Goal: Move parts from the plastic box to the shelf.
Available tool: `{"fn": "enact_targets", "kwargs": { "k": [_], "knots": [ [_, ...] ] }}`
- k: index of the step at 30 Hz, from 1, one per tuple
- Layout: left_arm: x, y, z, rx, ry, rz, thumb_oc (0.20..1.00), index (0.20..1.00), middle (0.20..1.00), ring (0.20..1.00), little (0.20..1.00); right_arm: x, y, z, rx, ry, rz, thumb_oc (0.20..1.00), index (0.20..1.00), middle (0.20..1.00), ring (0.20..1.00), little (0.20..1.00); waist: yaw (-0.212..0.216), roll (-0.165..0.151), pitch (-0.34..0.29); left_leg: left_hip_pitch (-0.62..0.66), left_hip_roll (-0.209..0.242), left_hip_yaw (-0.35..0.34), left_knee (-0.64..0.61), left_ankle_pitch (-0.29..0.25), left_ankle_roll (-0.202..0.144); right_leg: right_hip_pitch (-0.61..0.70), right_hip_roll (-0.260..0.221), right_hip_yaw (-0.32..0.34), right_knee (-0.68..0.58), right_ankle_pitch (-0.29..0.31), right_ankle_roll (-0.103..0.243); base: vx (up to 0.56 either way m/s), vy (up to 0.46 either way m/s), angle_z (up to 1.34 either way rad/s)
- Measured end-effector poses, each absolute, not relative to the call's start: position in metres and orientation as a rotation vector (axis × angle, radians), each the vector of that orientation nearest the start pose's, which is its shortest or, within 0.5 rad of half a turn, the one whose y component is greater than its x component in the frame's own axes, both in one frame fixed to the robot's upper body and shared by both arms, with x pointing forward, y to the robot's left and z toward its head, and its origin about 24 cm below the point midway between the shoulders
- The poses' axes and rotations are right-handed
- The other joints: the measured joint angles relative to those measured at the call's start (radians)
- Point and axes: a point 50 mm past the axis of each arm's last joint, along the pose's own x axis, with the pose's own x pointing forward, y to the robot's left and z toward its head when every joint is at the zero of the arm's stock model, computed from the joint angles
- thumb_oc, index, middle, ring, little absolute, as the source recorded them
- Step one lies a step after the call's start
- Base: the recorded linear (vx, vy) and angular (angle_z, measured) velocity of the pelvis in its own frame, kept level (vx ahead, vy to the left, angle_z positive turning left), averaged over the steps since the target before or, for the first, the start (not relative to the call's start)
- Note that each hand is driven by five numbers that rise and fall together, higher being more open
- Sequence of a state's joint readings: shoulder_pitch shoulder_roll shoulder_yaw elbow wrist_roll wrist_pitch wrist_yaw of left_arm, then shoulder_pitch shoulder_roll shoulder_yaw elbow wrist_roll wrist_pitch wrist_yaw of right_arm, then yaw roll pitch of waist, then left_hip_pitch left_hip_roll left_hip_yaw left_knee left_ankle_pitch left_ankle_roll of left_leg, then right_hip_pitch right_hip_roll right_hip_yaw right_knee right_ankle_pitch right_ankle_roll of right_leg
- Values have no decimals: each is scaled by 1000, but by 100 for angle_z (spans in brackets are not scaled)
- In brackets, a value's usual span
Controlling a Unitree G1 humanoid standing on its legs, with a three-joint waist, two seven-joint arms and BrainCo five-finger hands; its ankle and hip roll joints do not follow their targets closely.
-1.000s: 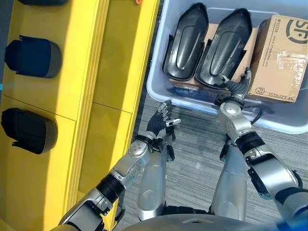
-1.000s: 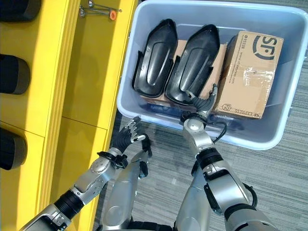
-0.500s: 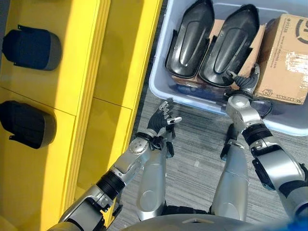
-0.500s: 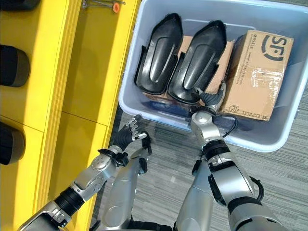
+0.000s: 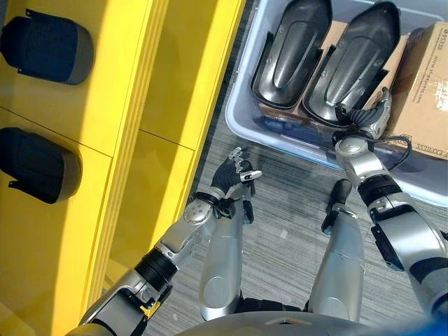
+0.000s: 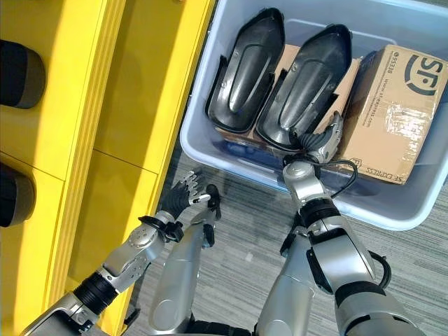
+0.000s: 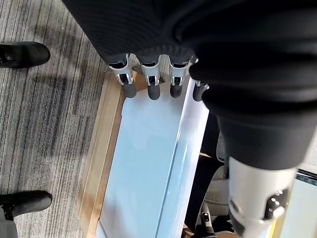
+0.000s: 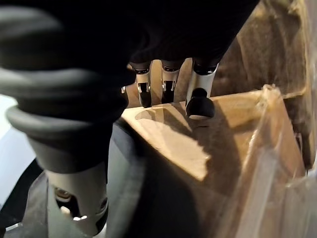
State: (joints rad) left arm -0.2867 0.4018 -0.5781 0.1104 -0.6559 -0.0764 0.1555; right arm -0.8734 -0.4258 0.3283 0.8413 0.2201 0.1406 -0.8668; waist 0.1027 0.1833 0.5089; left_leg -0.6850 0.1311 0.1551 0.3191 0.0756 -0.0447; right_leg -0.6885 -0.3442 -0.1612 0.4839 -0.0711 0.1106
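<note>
Right eye view has the right hand (image 6: 316,143) inside the plastic box (image 6: 392,206), fingers loosely spread, touching the nearer black part (image 6: 302,98) but not gripping. I'd curl round its near rim before lifting. Left hand (image 6: 183,199) hangs relaxed by the yellow shelf (image 6: 133,105).
</note>
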Motion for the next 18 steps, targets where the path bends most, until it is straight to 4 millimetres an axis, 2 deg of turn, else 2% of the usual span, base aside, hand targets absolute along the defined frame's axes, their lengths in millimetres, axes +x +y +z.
{"fn": "enact_targets", "kwargs": {
  "k": [7,10,11,14,18],
  "knots": [
    [278,99,56,-155,51,-381,1000,1000,1000,1000,1000,380,-227,133,-561,-14,-805,1000,1000,1000,1000,1000,3,-1,0,-43,5,-25,43,-16,3,-1,1,-27,-1,0,0,6,4,5],
    [279,100,56,-156,48,-376,1000,1000,1000,1000,1000,383,-229,139,-572,-9,-824,1000,1000,1000,1000,1000,3,-2,1,-71,7,-35,66,-24,8,-2,2,-42,-20,9,-8,-2,1,4],
    [280,101,57,-158,40,-371,1000,1000,1000,1000,1000,383,-229,139,-564,1,-829,1000,1000,1000,1000,1000,7,-5,1,-76,6,-34,67,-29,8,-1,3,-43,-35,16,-18,0,0,0],
    [282,104,59,-160,32,-357,1000,1000,1000,1000,1000,386,-235,139,-485,23,-855,1000,1000,1000,1000,1000,10,-12,0,-101,7,-51,73,-29,7,-1,13,-54,-55,23,-16,6,-5,5],
    [283,107,60,-158,29,-348,1000,1000,1000,1000,1000,385,-237,137,-464,42,-865,1000,1000,1000,1000,1000,20,-31,-3,-117,8,-56,84,-32,9,-1,13,-62,-62,22,-16,11,-12,4]
  ]
}}
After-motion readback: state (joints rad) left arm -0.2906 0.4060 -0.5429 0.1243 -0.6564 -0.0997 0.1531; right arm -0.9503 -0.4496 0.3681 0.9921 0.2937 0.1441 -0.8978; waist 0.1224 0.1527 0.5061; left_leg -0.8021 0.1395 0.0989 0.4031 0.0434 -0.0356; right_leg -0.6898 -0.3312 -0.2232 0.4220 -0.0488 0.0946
